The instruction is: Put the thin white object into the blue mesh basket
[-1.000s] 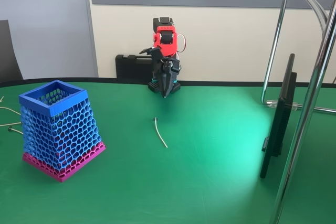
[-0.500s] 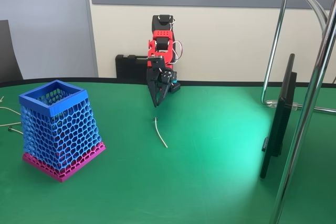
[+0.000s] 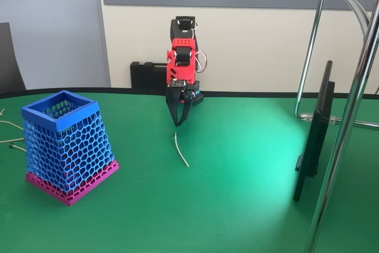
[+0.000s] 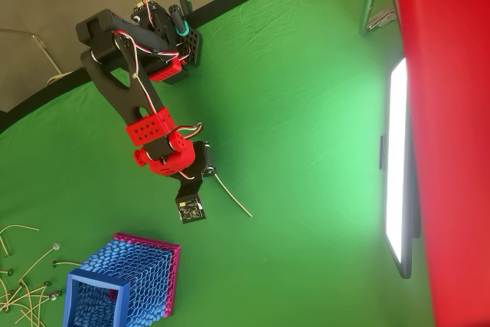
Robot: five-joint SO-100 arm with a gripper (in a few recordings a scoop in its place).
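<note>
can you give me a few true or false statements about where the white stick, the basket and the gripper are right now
1. The thin white object lies on the green table. True.
2. The thin white object is already inside the blue mesh basket. False: it lies on the cloth, well apart from the basket.
3. The gripper grips the thin white object. False: it hangs just above the stick's knobbed end, holding nothing.
4. The blue mesh basket stands upright with its open rim on top. True.
5. In the fixed view the basket stands left of the stick. True.
</note>
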